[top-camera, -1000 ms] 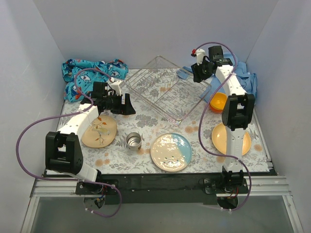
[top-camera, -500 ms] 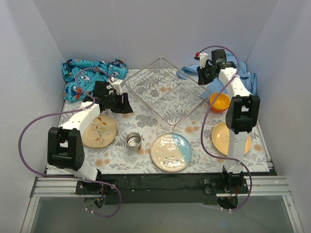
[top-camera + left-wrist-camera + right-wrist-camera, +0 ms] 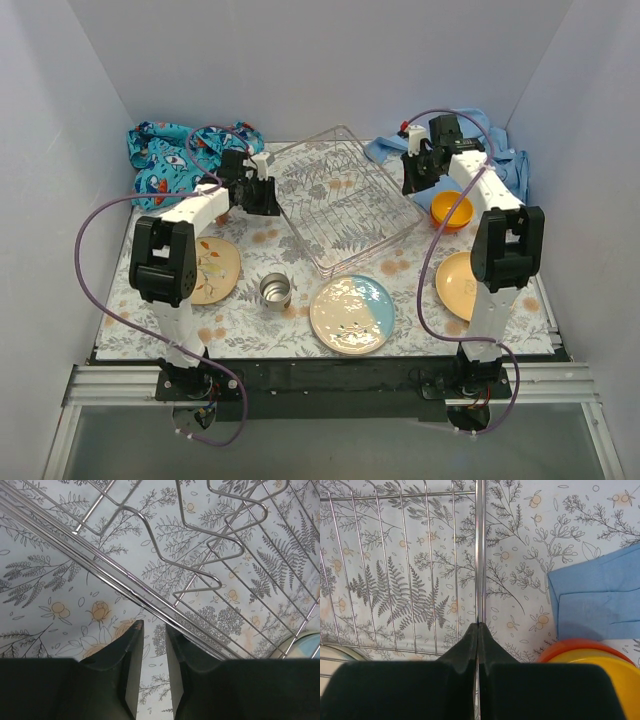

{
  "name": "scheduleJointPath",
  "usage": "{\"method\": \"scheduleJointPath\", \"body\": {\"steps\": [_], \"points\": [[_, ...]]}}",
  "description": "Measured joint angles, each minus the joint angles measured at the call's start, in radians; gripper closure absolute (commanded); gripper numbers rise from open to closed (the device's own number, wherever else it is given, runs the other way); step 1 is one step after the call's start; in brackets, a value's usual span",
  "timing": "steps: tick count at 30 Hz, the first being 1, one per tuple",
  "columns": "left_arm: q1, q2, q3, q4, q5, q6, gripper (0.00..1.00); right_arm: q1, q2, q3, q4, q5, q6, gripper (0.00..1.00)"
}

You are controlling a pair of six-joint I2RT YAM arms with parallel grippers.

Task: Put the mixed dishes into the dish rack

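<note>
The silver wire dish rack (image 3: 345, 198) lies on the flowered tabletop at the back middle. My right gripper (image 3: 415, 178) is shut on the rack's right rim wire (image 3: 480, 540), which runs straight into the closed jaws (image 3: 478, 624). My left gripper (image 3: 262, 195) hovers at the rack's left rim (image 3: 115, 580), open by a narrow gap (image 3: 153, 625) with only tablecloth showing between the fingers. In front lie the tan floral plate (image 3: 215, 270), partly under the left arm, the steel cup (image 3: 275, 290), the cream-and-blue plate (image 3: 351, 313) and the yellow-orange plate (image 3: 458, 282). The orange bowl (image 3: 450, 208) (image 3: 590, 662) sits just right of the rack.
A blue patterned cloth (image 3: 175, 160) is bunched at the back left. A plain light-blue cloth (image 3: 500, 160) (image 3: 597, 597) lies at the back right behind the orange bowl. White walls close in the back and both sides.
The right gripper has shut on the rack's right rim. The left arm swung back and right to the rack's left rim, its jaws narrowing. The rack has turned and shifted.
</note>
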Motion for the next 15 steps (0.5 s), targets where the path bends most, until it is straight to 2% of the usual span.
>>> {"method": "scheduleJointPath", "body": {"steps": [15], "points": [[-0.051, 0.168, 0.241, -0.024, -0.094, 0.024, 0.77, 0.019, -0.159, -0.209, 0.036, 0.045, 0.066, 0.96]]}}
